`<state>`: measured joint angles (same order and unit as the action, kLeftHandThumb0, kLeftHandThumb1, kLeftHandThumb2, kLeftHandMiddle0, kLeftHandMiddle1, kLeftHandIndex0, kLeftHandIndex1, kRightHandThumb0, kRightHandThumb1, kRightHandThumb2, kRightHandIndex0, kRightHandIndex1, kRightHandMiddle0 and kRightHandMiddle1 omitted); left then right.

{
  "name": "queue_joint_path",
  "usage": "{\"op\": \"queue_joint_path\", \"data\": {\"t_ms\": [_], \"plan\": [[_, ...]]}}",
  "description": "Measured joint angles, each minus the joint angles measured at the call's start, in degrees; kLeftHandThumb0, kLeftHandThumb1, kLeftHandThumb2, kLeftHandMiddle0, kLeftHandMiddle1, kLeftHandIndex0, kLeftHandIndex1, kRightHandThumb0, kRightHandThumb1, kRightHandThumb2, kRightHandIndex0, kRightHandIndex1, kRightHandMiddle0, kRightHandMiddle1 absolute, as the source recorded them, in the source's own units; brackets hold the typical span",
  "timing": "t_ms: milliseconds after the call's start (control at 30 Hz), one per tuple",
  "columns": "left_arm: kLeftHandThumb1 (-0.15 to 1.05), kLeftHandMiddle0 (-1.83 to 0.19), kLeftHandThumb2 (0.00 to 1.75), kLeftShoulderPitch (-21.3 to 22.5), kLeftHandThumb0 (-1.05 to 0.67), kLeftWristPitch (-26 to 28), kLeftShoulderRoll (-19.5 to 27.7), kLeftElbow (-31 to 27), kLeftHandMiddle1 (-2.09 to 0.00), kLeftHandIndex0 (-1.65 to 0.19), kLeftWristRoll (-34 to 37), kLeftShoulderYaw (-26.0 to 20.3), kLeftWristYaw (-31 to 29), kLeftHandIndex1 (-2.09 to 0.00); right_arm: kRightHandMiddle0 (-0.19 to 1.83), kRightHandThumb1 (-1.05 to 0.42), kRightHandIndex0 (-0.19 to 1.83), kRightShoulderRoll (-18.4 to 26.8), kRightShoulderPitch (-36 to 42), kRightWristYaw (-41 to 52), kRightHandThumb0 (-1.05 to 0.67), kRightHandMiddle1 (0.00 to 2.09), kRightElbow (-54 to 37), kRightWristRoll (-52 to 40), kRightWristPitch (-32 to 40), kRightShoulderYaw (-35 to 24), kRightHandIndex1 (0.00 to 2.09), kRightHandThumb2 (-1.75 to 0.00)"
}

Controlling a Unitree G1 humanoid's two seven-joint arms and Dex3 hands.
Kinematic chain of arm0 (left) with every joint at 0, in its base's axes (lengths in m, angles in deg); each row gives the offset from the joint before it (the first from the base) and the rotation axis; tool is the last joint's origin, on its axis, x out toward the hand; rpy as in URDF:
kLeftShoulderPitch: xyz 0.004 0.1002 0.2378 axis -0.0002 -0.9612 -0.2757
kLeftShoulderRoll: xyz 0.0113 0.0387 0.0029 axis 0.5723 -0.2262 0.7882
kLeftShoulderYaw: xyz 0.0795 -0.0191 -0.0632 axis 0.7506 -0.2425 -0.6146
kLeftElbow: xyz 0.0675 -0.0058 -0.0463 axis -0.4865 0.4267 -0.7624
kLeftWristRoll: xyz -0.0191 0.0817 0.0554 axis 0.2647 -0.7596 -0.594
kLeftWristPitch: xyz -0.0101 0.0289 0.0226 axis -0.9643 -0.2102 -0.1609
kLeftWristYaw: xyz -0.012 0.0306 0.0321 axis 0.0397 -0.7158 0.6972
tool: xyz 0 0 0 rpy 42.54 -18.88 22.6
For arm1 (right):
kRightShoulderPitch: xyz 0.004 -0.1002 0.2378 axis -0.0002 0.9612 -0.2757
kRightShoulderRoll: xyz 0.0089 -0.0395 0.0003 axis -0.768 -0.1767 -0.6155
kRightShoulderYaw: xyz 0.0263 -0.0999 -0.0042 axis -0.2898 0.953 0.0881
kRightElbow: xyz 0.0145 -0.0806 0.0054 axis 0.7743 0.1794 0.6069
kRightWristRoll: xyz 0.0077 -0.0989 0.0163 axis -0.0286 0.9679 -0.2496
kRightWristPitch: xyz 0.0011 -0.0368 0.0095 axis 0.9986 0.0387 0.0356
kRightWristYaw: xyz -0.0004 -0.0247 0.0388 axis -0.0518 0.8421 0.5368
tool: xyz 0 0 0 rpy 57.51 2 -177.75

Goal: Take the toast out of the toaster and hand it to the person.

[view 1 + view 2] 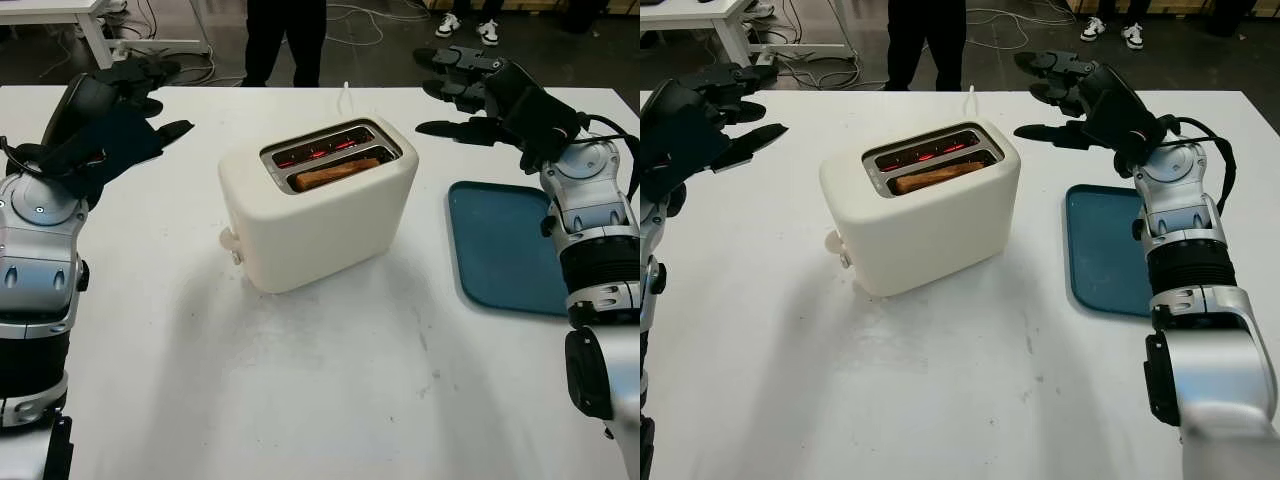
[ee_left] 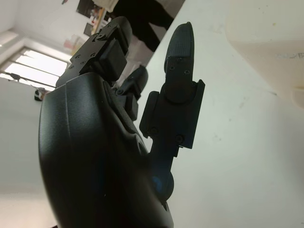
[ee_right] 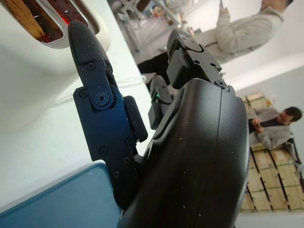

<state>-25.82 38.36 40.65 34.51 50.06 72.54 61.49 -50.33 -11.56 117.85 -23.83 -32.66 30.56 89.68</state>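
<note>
1. The toaster [image 1: 318,205] stands near the middle of the white counter [image 1: 300,400], cream-coloured, with 2 slots in its top. The far slot glows red inside; the near slot holds the toast [image 1: 337,174], which sits low with just its browned upper edge showing at the slot mouth.

2. The left hand [image 1: 120,120] hangs above the counter to the left of the toaster, well apart from it, open and holding nothing.

3. The right hand [image 1: 1070,100] is raised to the right of the toaster, above the far end of the blue tray [image 1: 500,250], also open and empty. In the right wrist view its thumb points toward the toaster's slots but is not touching them.

4. A person [image 1: 285,40] stands beyond the far edge of the counter, behind the toaster; only dark trouser legs show from the head cameras.

5. Step in hand, as I judge it: waiting, both hands still while the toaster heats. Neither hand has reached the toast, so nothing of the task is done yet.

6. The next move calls for 1 hand, likely the right since it is nearer the slot end, to come over the near slot and pinch the narrow exposed edge. Little of it stands clear, and the slots look hot, so the fingers have little room.
</note>
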Motion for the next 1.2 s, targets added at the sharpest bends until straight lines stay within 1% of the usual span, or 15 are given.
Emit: {"op": "queue_joint_path", "data": {"t_ms": [600, 733, 1200], "plan": [[0.92, -0.3, 0.27, 0.0, -0.48, 0.0, 0.0, 0.0, -0.54, -0.49, -0.2, 0.1, 0.0, 0.0, 0.38, -0.85, 0.38, 0.0, 0.0, 0.1, -0.69, 0.0, 0.0, 0.0, 0.0, 0.0, 0.0, 0.0], [0.92, -0.3, 0.26, 0.0, -0.5, 0.0, 0.0, 0.0, -0.53, -0.48, -0.1, 0.1, 0.0, 0.0, 0.39, -0.85, 0.39, 0.0, 0.0, 0.0, -0.7, 0.01, 0.0, 0.0, 0.0, 0.0, 0.01, 0.0], [0.92, -0.29, 0.26, 0.0, -0.48, 0.0, 0.0, 0.0, -0.52, -0.47, -0.1, 0.1, 0.0, 0.0, 0.39, -0.86, 0.4, 0.0, 0.0, 0.2, -0.74, 0.0, 0.1, 0.0, -0.4, 0.0, 0.01, 0.0]]}}
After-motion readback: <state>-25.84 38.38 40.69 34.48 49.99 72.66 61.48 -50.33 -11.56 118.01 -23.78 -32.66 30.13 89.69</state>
